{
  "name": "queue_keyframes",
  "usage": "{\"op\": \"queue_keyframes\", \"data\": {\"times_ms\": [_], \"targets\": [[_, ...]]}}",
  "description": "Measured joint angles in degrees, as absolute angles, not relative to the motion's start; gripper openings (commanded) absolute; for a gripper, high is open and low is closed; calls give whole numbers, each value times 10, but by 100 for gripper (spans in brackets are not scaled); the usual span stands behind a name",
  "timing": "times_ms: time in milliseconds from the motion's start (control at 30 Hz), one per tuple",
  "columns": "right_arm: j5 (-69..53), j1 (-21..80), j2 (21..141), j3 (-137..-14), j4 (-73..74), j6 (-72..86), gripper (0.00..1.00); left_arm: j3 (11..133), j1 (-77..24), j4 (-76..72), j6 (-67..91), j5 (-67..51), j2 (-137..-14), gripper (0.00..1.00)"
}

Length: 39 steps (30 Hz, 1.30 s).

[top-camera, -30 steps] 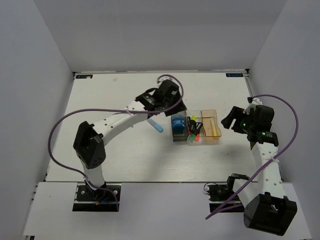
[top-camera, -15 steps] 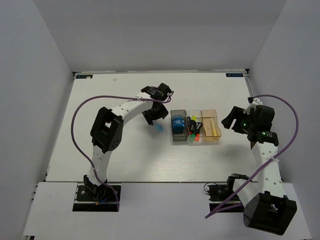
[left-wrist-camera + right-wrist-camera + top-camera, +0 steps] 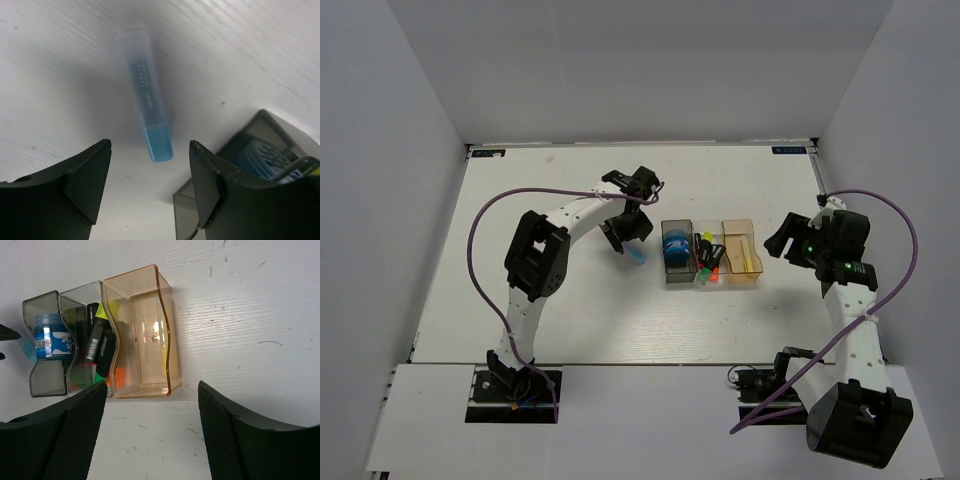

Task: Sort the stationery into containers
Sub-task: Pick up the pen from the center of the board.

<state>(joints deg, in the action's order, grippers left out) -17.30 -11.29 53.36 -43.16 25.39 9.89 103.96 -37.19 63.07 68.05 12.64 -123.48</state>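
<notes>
One light-blue stick (image 3: pixel 147 97) between left jaws, apparently untouched.

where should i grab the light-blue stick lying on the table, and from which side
Grip the light-blue stick across its narrow width near mid-length, coming straight down from above. It lies flat on the table, long and slim, apart from the smoky bin. The open left claw hangs over it, one finger to each long side.

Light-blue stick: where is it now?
Top view: the light-blue stick lies on the table just left of the smoky bin, under the left end effector.
</notes>
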Motion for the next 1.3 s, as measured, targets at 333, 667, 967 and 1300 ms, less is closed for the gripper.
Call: {"op": "queue_keyframes", "data": {"times_ms": [333, 667, 967, 1300], "targets": [[-176, -123, 534, -432, 254, 99, 76, 1036, -369, 634, 686, 124, -1269, 74], [-191, -137, 534, -432, 255, 99, 76, 1034, -364, 628, 700, 117, -1286, 27], [-214, -146, 534, -432, 256, 96, 90, 952, -367, 613, 682, 121, -1233, 1], [-349, -150, 537, -428, 257, 55, 36, 929, -485, 472, 543, 110, -1076, 1]]}}
